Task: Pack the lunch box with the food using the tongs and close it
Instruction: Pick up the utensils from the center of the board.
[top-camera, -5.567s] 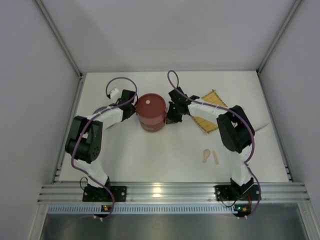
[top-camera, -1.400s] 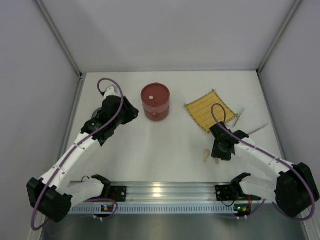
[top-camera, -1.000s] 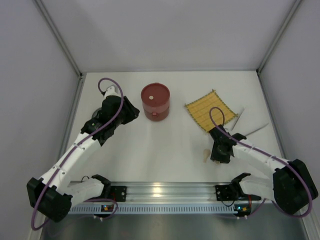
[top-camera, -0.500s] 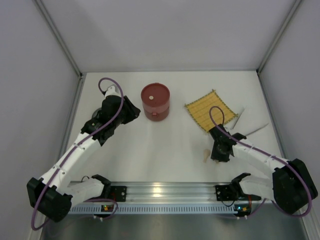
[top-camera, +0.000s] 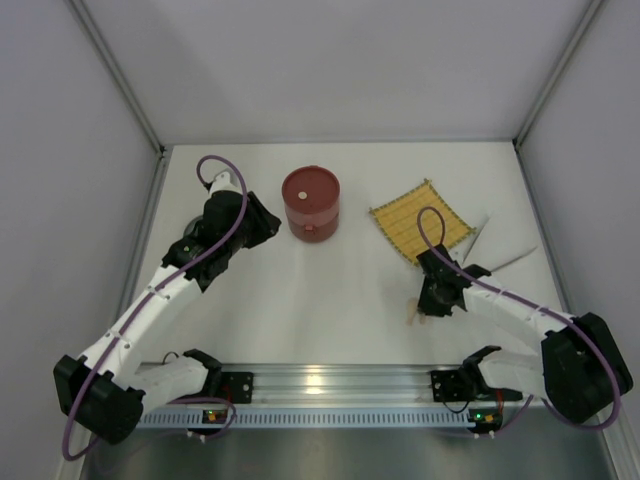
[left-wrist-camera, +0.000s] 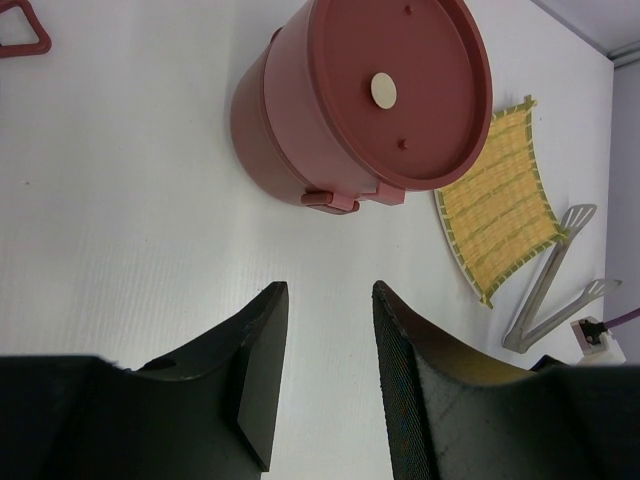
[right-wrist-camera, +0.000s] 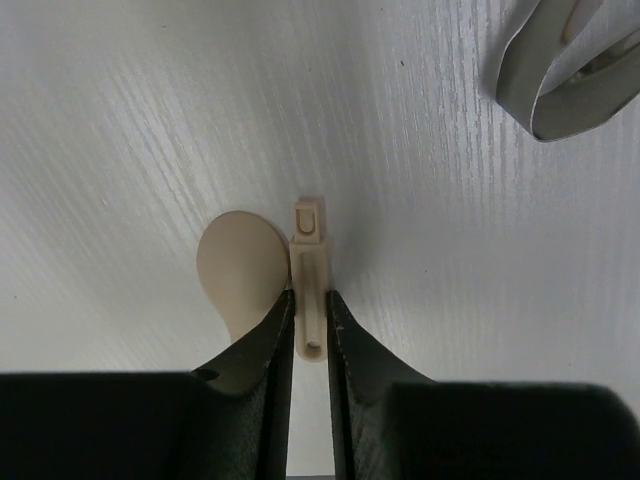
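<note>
Beige stick (right-wrist-camera: 308, 240) half inside right pincer (right-wrist-camera: 309, 302)

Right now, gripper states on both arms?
Left gripper: open, holding nothing.
Right gripper: closed on the beige stick.

Dark-red lunch box (left-wrist-camera: 360, 110), cream dot on its lid; yellow woven mat (left-wrist-camera: 500, 200), striped, olive-edged; silver-grey tongs (left-wrist-camera: 550, 290); beige stick (right-wrist-camera: 308, 250) between the right gripper's (right-wrist-camera: 309, 296) black fingers, beige spoon (right-wrist-camera: 240, 270) beside it
</note>
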